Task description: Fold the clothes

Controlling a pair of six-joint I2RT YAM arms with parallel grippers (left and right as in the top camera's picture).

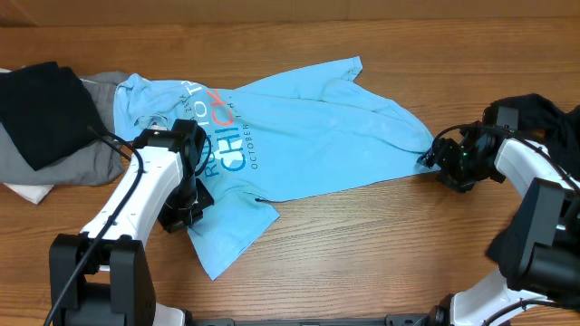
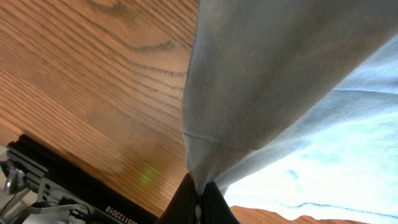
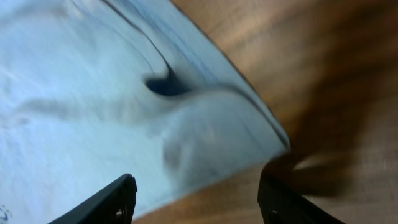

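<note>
The light blue T-shirt (image 1: pixel 308 136) with red, white and teal lettering lies spread across the table, rumpled, one corner reaching toward the front. My left gripper (image 1: pixel 186 204) is shut on a fold of the shirt (image 2: pixel 249 112) and the cloth rises from the jaws (image 2: pixel 200 199). My right gripper (image 1: pixel 435 158) is open at the shirt's right edge; its fingers (image 3: pixel 196 199) straddle the shirt's corner (image 3: pixel 211 143) just above the wood. Black (image 1: pixel 41 104), grey (image 1: pixel 86 154) and white (image 1: pixel 27 192) garments lie piled at the far left.
A dark garment (image 1: pixel 544 113) lies at the right edge behind the right arm. Bare wood (image 1: pixel 362 244) runs along the front. The arm bases stand at the front left (image 1: pixel 100 281) and front right (image 1: pixel 535 263).
</note>
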